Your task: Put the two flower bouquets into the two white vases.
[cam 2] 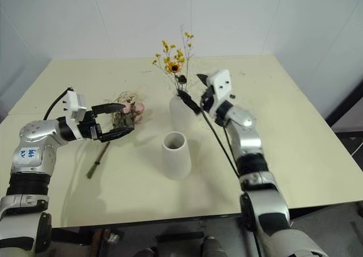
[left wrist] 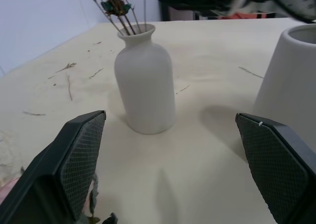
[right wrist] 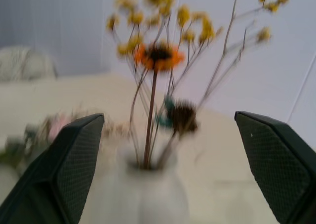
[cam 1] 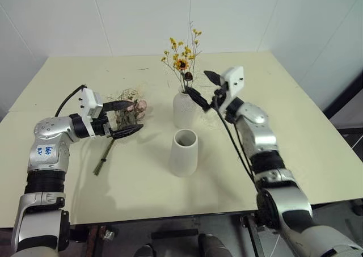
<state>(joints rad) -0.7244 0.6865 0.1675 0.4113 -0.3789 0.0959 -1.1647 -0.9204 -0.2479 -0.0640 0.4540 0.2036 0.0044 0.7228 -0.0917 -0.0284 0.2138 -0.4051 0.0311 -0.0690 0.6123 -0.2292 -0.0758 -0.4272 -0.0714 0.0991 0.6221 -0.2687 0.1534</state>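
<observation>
The sparse yellow-flowered bouquet (cam 1: 181,58) stands upright in the rounded bottle-shaped white vase (cam 1: 183,110), its stems down the narrow neck. My right gripper (cam 1: 197,82) is open at those stems, with them lined up between its fingers (right wrist: 74,159) but not gripped. The tapered white vase (cam 1: 184,152) stands empty nearer to me. The pink rose bouquet (cam 1: 129,106) lies on the table to the left, its stem (cam 1: 105,156) pointing towards me. My left gripper (cam 1: 136,116) hangs open over the bouquet's head, holding nothing.
The cream table (cam 1: 295,132) carries small bits of dried stem around the vases. A black cable (cam 1: 235,140) runs along my right arm. White walls close in behind the table's far edge.
</observation>
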